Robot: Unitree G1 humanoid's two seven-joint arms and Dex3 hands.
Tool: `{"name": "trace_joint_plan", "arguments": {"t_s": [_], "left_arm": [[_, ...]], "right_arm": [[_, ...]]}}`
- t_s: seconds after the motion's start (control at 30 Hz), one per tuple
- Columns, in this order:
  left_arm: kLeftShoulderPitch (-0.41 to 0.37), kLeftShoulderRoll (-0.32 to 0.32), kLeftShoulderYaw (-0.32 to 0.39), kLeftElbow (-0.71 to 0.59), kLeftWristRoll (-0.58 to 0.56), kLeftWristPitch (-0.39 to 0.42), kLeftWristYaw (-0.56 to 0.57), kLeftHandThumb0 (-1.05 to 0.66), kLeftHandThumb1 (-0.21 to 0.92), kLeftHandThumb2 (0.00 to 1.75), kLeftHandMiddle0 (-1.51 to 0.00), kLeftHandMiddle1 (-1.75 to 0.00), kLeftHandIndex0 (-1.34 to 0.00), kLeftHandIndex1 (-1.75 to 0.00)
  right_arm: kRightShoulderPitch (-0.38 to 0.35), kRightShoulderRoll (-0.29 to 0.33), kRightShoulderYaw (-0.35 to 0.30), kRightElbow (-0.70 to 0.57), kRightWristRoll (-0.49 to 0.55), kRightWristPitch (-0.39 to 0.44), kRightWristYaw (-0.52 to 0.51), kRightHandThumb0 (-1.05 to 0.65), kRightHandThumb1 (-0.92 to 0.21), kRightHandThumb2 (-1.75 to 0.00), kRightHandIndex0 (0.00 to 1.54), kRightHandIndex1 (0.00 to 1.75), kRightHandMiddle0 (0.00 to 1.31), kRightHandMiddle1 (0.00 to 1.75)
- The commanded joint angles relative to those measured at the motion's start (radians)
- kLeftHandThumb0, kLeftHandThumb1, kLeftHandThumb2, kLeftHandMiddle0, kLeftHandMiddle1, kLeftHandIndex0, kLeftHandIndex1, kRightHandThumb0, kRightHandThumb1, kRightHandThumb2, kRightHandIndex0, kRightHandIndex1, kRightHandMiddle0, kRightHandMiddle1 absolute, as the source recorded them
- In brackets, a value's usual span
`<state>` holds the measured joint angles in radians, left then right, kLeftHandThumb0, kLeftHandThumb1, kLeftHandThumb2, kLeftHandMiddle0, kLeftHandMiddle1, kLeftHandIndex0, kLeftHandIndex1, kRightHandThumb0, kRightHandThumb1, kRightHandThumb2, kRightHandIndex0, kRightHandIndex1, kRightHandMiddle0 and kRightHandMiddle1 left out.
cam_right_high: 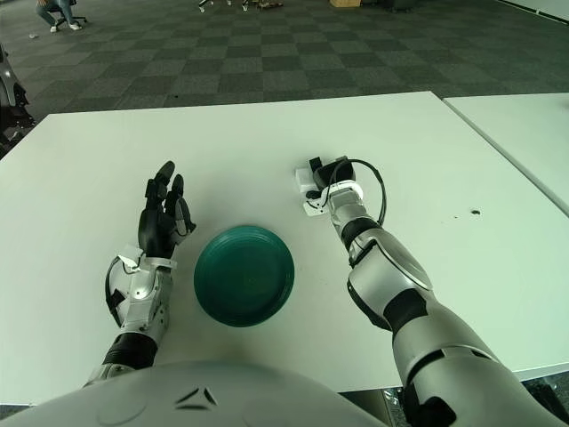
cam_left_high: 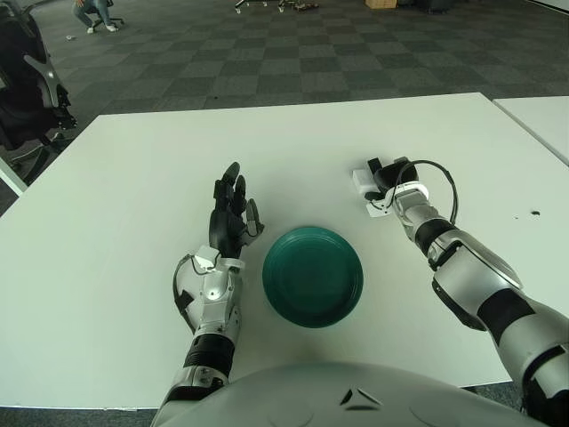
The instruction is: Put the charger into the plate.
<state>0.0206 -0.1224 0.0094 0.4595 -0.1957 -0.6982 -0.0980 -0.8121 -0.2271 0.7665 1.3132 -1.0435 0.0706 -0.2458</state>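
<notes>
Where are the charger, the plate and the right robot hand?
charger [cam_left_high: 362,181]: left eye view, its white body.
plate [cam_left_high: 312,275]: left eye view, its bare green centre.
right robot hand [cam_left_high: 384,175]: left eye view, its dark fingers.

Worktop showing smooth matt white laminate look. Plate looking like dark green plastic, smooth, catching slight sheen along rim. Charger appearing white hard plastic, smooth. Left hand showing black matt plastic fingers, wrist in silvery metal-look shell. Right hand wearing same black plastic; forearm shells glossy silver-grey. Floor looking like rough grey carpet tiles.
</notes>
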Motion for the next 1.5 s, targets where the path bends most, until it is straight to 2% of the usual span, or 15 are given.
{"name": "trace_joint_plan", "arguments": {"t_s": [0.0, 0.17, 0.53, 0.87, 0.97, 1.1, 1.13, 1.2, 1.23, 1.27, 1.3, 1.33, 1.37, 1.4, 1.47], "left_arm": [[0.28, -0.172, -0.027, 0.104, -0.07, 0.051, -0.001, -0.81, 0.92, 0.93, -0.21, -0.01, 0.0, -0.64], [0.307, -0.158, -0.042, 0.071, -0.071, 0.073, -0.001, -0.81, 0.92, 0.94, -0.22, -0.01, 0.0, -0.66], [0.35, -0.146, -0.054, 0.025, -0.075, 0.098, 0.008, -0.81, 0.92, 0.93, -0.22, -0.01, 0.0, -0.66], [0.365, -0.138, -0.052, 0.003, -0.081, 0.123, 0.016, -0.8, 0.92, 0.93, -0.22, -0.01, 0.0, -0.65], [0.367, -0.138, -0.052, -0.001, -0.081, 0.128, 0.02, -0.8, 0.92, 0.93, -0.22, -0.01, 0.0, -0.64], [0.374, -0.139, -0.058, -0.014, -0.077, 0.133, 0.025, -0.8, 0.92, 0.93, -0.21, 0.0, 0.0, -0.63], [0.376, -0.139, -0.059, -0.017, -0.077, 0.134, 0.026, -0.8, 0.92, 0.93, -0.21, 0.0, 0.0, -0.63], [0.378, -0.137, -0.061, -0.021, -0.075, 0.133, 0.026, -0.8, 0.92, 0.93, -0.21, 0.0, 0.0, -0.64], [0.379, -0.136, -0.063, -0.024, -0.074, 0.132, 0.027, -0.8, 0.92, 0.93, -0.21, 0.0, 0.0, -0.64], [0.38, -0.136, -0.064, -0.027, -0.073, 0.132, 0.028, -0.8, 0.92, 0.93, -0.22, 0.0, 0.0, -0.65], [0.379, -0.135, -0.064, -0.028, -0.072, 0.132, 0.029, -0.8, 0.92, 0.93, -0.22, 0.0, 0.0, -0.65], [0.379, -0.134, -0.063, -0.029, -0.072, 0.131, 0.029, -0.79, 0.92, 0.93, -0.22, -0.01, 0.0, -0.65], [0.38, -0.133, -0.062, -0.032, -0.069, 0.134, 0.034, -0.79, 0.92, 0.93, -0.22, -0.01, 0.0, -0.65], [0.381, -0.132, -0.062, -0.035, -0.067, 0.136, 0.037, -0.8, 0.92, 0.93, -0.22, -0.01, 0.0, -0.66], [0.382, -0.127, -0.06, -0.041, -0.067, 0.143, 0.041, -0.8, 0.92, 0.94, -0.22, -0.01, 0.0, -0.66]], "right_arm": [[0.231, 0.083, 0.013, 0.099, 0.042, -0.158, 0.267, -1.02, -0.92, -0.75, 0.25, 0.01, 0.0, 0.1], [0.233, 0.081, 0.021, 0.1, 0.038, -0.155, 0.252, -1.01, -0.92, -0.75, 0.2, 0.0, 0.0, 0.02], [0.247, 0.092, 0.037, 0.101, 0.029, -0.148, 0.236, -1.02, -0.92, -0.74, 0.14, 0.0, 0.0, 0.0], [0.248, 0.092, 0.05, 0.103, 0.017, -0.147, 0.231, -1.03, -0.92, -0.76, 0.17, 0.02, 0.0, 0.0], [0.256, 0.09, 0.059, 0.105, 0.007, -0.135, 0.213, -1.02, -0.92, -0.77, 0.26, 0.06, 0.0, 0.0], [0.263, 0.09, 0.077, 0.105, -0.01, -0.132, 0.18, -0.99, -0.92, -0.75, 0.27, 0.6, 0.0, 0.22], [0.264, 0.091, 0.082, 0.105, -0.015, -0.133, 0.171, -0.96, -0.92, -0.73, 0.29, 0.84, 0.0, 0.43], [0.272, 0.095, 0.094, 0.104, -0.024, -0.139, 0.148, -0.91, -0.92, -0.69, 0.34, 1.24, 0.0, 0.73], [0.279, 0.099, 0.1, 0.103, -0.028, -0.142, 0.135, -0.9, -0.92, -0.68, 0.35, 1.33, 0.0, 0.79], [0.284, 0.103, 0.105, 0.103, -0.03, -0.144, 0.127, -0.83, -0.92, -0.62, 0.42, 1.53, 0.03, 1.03], [0.289, 0.106, 0.106, 0.102, -0.029, -0.149, 0.114, -0.81, -0.92, -0.61, 0.43, 1.58, 0.03, 1.08], [0.292, 0.109, 0.108, 0.102, -0.027, -0.152, 0.105, -0.76, -0.92, -0.56, 0.52, 1.64, 0.15, 1.24], [0.296, 0.112, 0.101, 0.099, -0.016, -0.153, 0.097, -0.74, -0.92, -0.55, 0.55, 1.66, 0.2, 1.3], [0.298, 0.115, 0.096, 0.098, -0.008, -0.154, 0.091, -0.61, -0.85, -0.63, 0.6, 1.69, 0.25, 1.45], [0.3, 0.118, 0.084, 0.096, 0.009, -0.153, 0.086, -0.51, -0.75, -0.75, 0.66, 1.72, 0.31, 1.59]]}}
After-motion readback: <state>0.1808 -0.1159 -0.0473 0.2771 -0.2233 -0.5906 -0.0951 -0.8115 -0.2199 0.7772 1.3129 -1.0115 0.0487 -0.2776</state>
